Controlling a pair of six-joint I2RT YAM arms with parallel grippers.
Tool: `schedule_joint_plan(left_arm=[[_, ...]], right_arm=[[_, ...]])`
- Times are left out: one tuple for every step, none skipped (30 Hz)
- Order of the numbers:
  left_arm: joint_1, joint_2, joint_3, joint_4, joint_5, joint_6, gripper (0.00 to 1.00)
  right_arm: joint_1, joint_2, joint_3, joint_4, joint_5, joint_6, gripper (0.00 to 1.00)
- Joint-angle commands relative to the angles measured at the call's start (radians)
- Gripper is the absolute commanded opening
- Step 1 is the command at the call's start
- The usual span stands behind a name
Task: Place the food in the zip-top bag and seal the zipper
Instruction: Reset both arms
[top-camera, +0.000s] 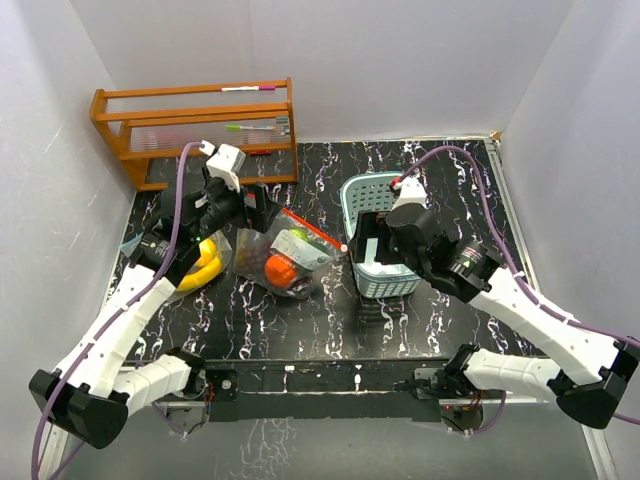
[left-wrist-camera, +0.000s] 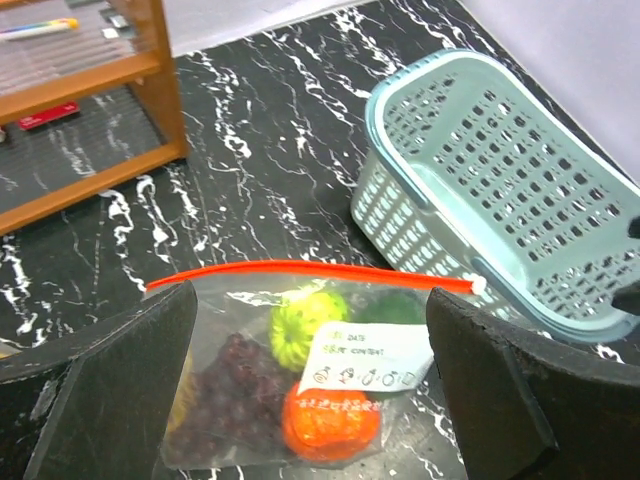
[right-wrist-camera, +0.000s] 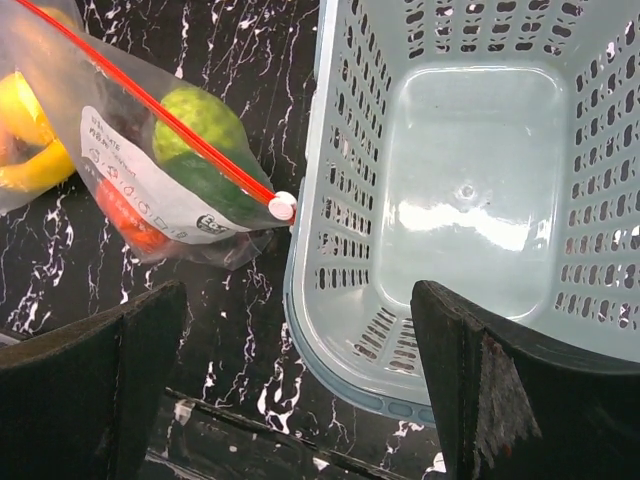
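Observation:
The zip-top bag (top-camera: 290, 255) lies flat in the middle of the black marbled table. Its red zipper (left-wrist-camera: 310, 272) runs straight across, and the white slider (right-wrist-camera: 283, 207) sits at the end beside the basket. Inside are a bumpy green fruit (left-wrist-camera: 305, 325), dark purple grapes (left-wrist-camera: 235, 385) and an orange-red fruit (left-wrist-camera: 330, 425). A yellow banana (top-camera: 205, 262) lies left of the bag, partly under my left arm. My left gripper (left-wrist-camera: 310, 295) hovers open over the bag with nothing between its fingers. My right gripper (right-wrist-camera: 298, 295) stands open above the basket's near rim, empty.
A pale teal slotted basket (top-camera: 372, 190) stands right of the bag, touching its slider end, and is empty inside. A wooden rack (top-camera: 195, 130) with pens stands at the back left. White walls close in the table on three sides.

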Motion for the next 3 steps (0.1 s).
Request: schedule_joint_plan(left_arm=[[0.001, -0.018, -0.002, -0.021, 0.09, -0.011, 0.97], [0.001, -0.02, -0.004, -0.021, 0.091, -0.01, 0.97], [0.001, -0.021, -0.007, -0.02, 0.091, -0.009, 0.97]], right_arm=[[-0.002, -0.001, 0.039, 0.009, 0.015, -0.025, 0.98], [-0.003, -0.002, 0.038, 0.004, 0.024, -0.014, 0.98], [-0.002, -0.006, 0.037, 0.002, 0.031, -0.008, 0.98]])
